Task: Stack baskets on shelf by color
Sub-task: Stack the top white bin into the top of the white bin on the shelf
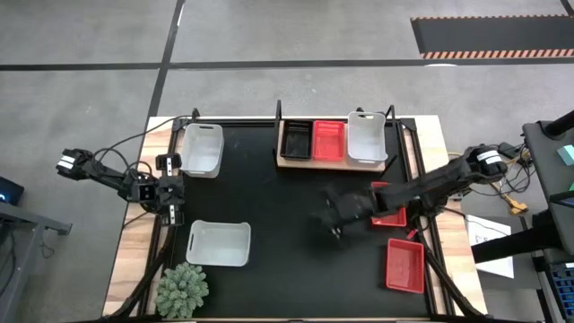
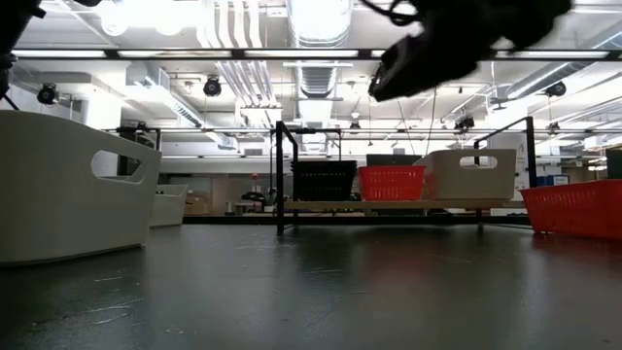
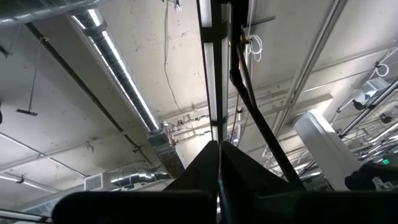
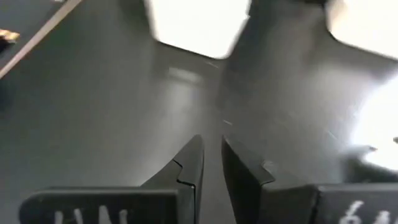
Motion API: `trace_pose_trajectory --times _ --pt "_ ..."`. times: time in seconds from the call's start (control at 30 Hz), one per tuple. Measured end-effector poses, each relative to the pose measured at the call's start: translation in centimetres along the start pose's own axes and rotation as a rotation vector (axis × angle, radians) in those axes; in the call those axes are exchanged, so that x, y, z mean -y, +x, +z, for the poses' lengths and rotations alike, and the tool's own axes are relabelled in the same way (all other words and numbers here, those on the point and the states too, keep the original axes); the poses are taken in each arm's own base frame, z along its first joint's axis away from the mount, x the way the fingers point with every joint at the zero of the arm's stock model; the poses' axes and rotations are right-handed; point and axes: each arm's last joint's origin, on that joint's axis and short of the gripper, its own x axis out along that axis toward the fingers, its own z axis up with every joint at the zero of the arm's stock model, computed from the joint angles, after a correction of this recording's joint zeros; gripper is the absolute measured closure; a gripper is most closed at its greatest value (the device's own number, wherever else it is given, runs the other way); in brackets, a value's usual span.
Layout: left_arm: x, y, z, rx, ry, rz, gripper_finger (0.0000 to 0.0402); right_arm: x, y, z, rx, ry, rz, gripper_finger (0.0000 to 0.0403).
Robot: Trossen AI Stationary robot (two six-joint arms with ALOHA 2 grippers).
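I count three white baskets. One (image 1: 367, 137) sits on the shelf (image 1: 334, 161) at upper centre of the high view, at its right end. A second (image 1: 202, 148) stands on the black mat (image 1: 269, 215) at upper left, and a third (image 1: 218, 243) lies at lower left, just above the green plant (image 1: 183, 288).

I count three red baskets. One (image 1: 328, 140) occupies the middle of the shelf, one (image 1: 404, 266) lies on the mat at lower right, and one (image 1: 391, 215) lies right of centre, partly hidden under the right arm.

I can find only one black basket (image 1: 295, 139), at the left end of the shelf, touching the red one beside it.

The white baskets are translucent, taller, with a handle cut-out in the end wall. The red and black ones are shallow with slotted sides. The shelf is a light wooden board framed by thin black rods; in the low view it stands at mid-frame with its three baskets side by side.

The right gripper (image 1: 334, 218) hovers over bare mat at centre right of the high view. Its fingers (image 4: 189, 168) stand a narrow slit apart, holding nothing. The left gripper (image 1: 170, 213) waits at the left edge of the table, jaws pressed together and empty.
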Motion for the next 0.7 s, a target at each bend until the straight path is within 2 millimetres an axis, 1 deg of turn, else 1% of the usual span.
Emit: trace_pose_trajectory --times 0.07,0.13,0.2,0.27,0.33,0.43,0.53,0.6,0.7 --pt "0.0 0.0 0.0 -0.001 0.0 0.003 0.0402 -1.5 0.2 -1.3 0.07 -0.055 0.028 0.036" --pt "0.0 0.0 0.0 -0.009 0.002 0.016 0.0402 -2.2 -0.5 -2.0 0.149 -0.073 0.042 0.0364" --pt "0.0 0.0 -0.1 -0.021 0.017 0.026 0.0402 -2.3 -1.6 -2.0 0.236 -0.072 0.034 0.0368" --pt "-0.1 0.3 -0.2 -0.043 0.025 0.049 0.0402 -2.1 -2.8 -2.3 0.269 -0.081 0.02 0.037" --pt "-0.5 1.2 0.0 -0.083 0.021 0.156 0.0402 -1.9 -4.2 -2.5 0.3 -0.102 0.002 0.037" --pt "-1.2 2.5 -0.2 -0.225 0.021 0.373 0.0402 -1.6 -6.7 -2.3 0.389 -0.147 -0.035 0.037" --pt "-1.3 4.3 -1.3 -0.421 0.045 0.517 0.0402 -1.3 -8.8 -2.8 0.458 -0.187 -0.061 0.037" --pt "-1.0 5.3 -2.3 -0.551 0.071 0.553 0.0402 -1.2 -10.0 -3.3 0.494 -0.198 -0.08 0.037" --pt "-0.4 6.9 -3.5 -0.704 0.111 0.506 0.0402 -0.9 -11.7 -3.9 0.572 -0.208 -0.144 0.037"
